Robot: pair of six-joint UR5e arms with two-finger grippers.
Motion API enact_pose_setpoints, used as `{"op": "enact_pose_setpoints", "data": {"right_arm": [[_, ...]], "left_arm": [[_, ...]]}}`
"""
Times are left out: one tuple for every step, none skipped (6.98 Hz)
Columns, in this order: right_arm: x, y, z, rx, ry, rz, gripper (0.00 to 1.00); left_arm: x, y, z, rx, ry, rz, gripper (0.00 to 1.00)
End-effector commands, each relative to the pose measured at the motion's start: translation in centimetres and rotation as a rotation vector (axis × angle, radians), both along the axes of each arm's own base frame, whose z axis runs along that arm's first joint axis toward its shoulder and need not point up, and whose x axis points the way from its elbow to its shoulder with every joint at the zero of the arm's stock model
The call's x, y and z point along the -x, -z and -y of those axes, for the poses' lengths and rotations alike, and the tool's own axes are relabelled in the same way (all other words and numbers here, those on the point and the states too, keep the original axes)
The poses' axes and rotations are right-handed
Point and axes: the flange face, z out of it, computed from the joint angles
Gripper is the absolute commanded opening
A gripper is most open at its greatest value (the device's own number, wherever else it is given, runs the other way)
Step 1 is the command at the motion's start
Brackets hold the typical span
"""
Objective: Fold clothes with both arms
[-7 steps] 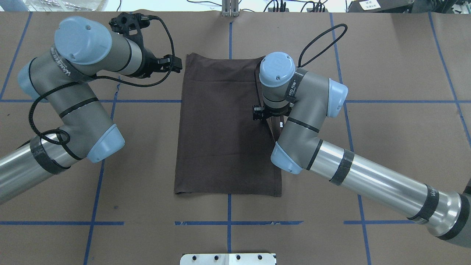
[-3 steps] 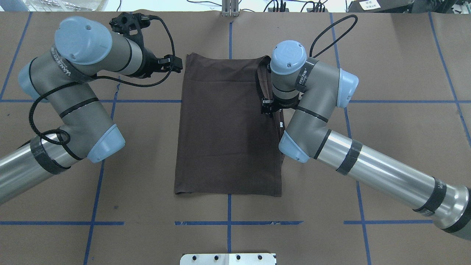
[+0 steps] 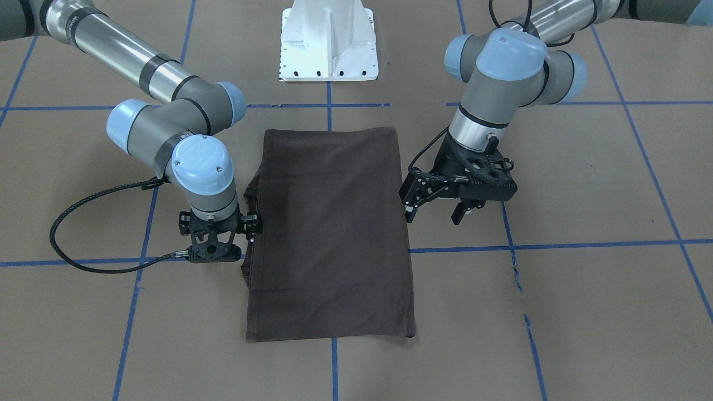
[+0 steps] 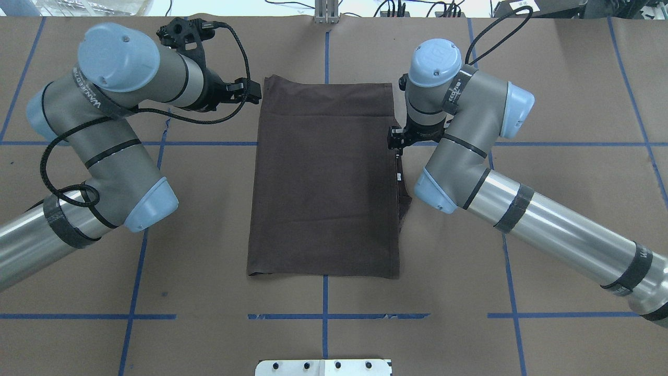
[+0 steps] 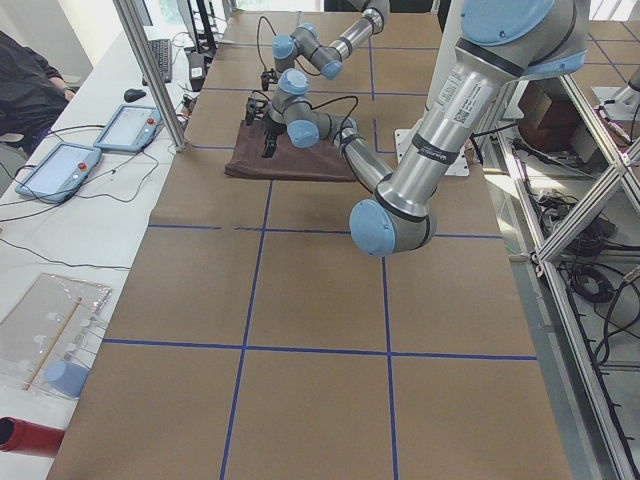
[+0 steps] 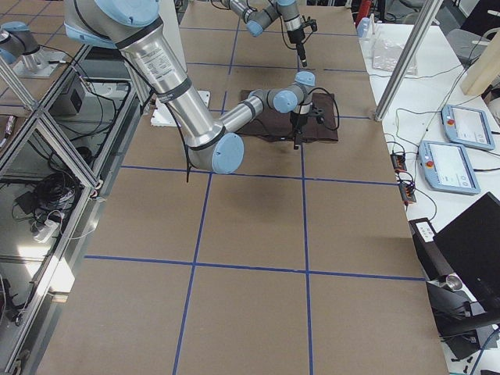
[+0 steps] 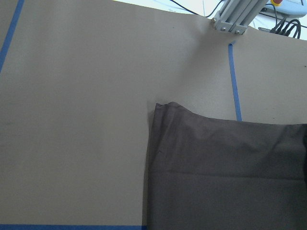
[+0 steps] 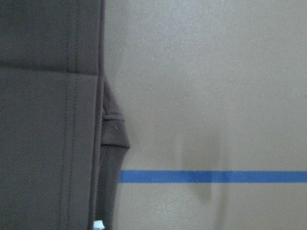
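Observation:
The clothes, one dark brown T-shirt (image 4: 323, 183), lie folded into a flat upright rectangle at the table's middle (image 3: 331, 223). A small sleeve flap (image 8: 114, 134) and a white label (image 4: 398, 177) stick out along its right edge. My right gripper (image 4: 396, 146) points straight down just beside that edge (image 3: 217, 256). No cloth hangs from it, and its fingers are hidden, so I cannot tell if it is open. My left gripper (image 3: 434, 214) hovers open and empty just off the shirt's far left corner (image 4: 250, 91). The left wrist view shows that corner (image 7: 225, 177).
Brown paper with blue tape lines (image 4: 323, 316) covers the table. The white base pedestal (image 3: 328, 50) stands at the robot's side. Tablets (image 5: 60, 170) and a seated person (image 5: 25, 80) are beyond the far edge, past an aluminium post (image 5: 150, 70).
My right arm swung right and away from the robot, off the shirt. The raised fold it carried along the shirt's right side now lies flat. The left arm stayed still.

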Motion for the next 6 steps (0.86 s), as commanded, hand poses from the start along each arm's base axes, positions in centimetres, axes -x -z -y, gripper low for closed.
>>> {"op": "enact_pose_setpoints", "data": {"right_arm": [[-1.0,4.3,-0.4,-0.022,0.002,0.084,1.0],[-3.0,5.6,-2.7,-0.027,-0.01,0.139,1.0],[-4.0,5.9,-6.6,-0.024,-0.006,0.181,1.0],[-4.0,7.5,-9.8,-0.008,-0.014,0.223,1.0],[-3.8,9.2,-12.0,0.023,-0.04,0.26,1.0],[-3.5,10.4,-13.5,0.046,-0.053,0.285,1.0]], "left_arm": [[-0.3,-0.8,-1.5,0.094,-0.051,-0.049,1.0],[-2.1,-0.1,-6.8,0.177,-0.087,-0.115,1.0],[-3.4,-0.5,-12.0,0.309,-0.091,-0.168,1.0],[-5.3,-1.7,-16.1,0.393,-0.036,-0.176,1.0],[-8.4,-4.0,-20.4,0.446,0.02,-0.137,1.0],[-11.2,-5.0,-23.5,0.497,0.07,-0.084,0.98]]}}
